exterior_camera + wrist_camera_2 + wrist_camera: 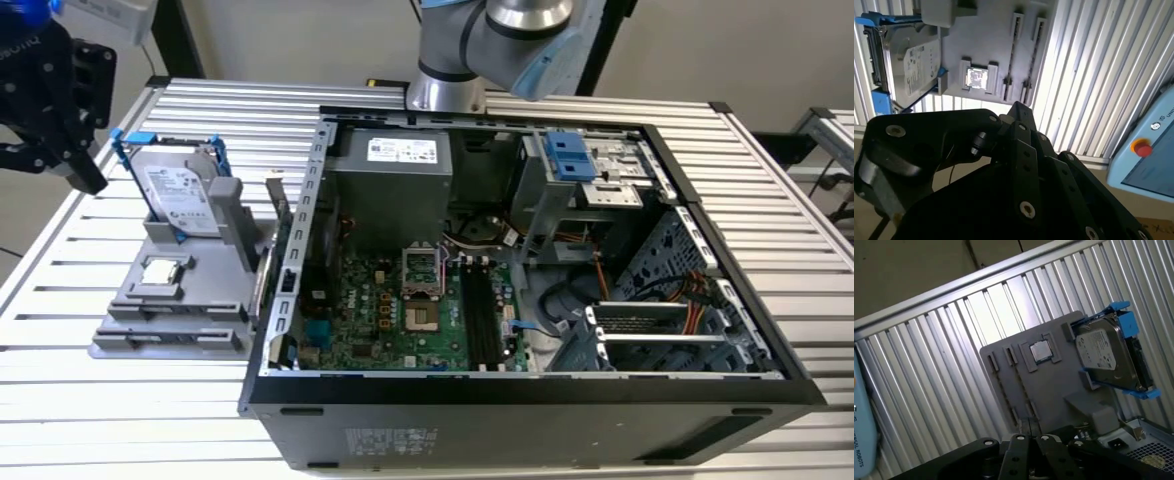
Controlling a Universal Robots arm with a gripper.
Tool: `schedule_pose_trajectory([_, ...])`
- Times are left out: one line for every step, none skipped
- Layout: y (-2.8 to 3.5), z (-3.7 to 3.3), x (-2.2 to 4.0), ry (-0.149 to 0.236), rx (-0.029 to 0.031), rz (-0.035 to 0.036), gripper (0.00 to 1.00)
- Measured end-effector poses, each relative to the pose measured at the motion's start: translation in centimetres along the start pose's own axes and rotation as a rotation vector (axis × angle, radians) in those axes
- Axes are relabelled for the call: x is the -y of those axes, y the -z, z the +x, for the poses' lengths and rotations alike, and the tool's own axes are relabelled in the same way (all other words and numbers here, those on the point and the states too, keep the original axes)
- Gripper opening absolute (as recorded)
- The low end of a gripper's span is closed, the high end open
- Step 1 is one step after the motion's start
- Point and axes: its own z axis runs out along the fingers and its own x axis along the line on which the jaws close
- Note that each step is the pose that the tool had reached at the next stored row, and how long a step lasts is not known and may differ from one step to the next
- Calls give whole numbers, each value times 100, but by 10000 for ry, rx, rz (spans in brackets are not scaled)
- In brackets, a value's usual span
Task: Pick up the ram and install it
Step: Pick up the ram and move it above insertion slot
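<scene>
Exterior view: one ribbed metal surface (147,410), with a pale wall behind. One open computer case (534,420) lies on its side. One grey holder (147,335) sits just beside it, at the exterior view's left, carrying one hard drive (174,190) and one processor chip (160,270). One gripper (54,125) hangs near the holder's far end — its fingers together. Ram — its place cannot be told.

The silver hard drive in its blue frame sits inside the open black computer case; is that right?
No: the silver hard drive in its blue frame stands on the grey holder outside the open black computer case, as the exterior view shows.
</scene>
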Motion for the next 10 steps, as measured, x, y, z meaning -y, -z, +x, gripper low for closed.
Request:
schedule_pose_trajectory([0, 0, 0, 81, 1, 4, 0])
schedule_pose_trajectory([0, 0, 0, 163, 1, 8, 0])
schedule_pose_trajectory([0, 0, 0, 246, 1, 12, 0])
schedule_pose_trajectory([0, 0, 0, 331, 0, 15, 0])
schedule_pose_trajectory([0, 0, 0, 413, -2, 15, 0])
schedule_pose_trajectory([0, 1, 0, 492, -6, 13, 0])
schedule_pose_trajectory([0, 1, 0, 587, -8, 11, 0])
schedule_pose_trajectory([-1, 1, -1, 698, -10, 8, 0])
schedule_pose_trajectory([-1, 0, -1, 821, -11, 3, 0])
schedule_pose_trajectory([0, 0, -1, 952, -15, -2, 0])
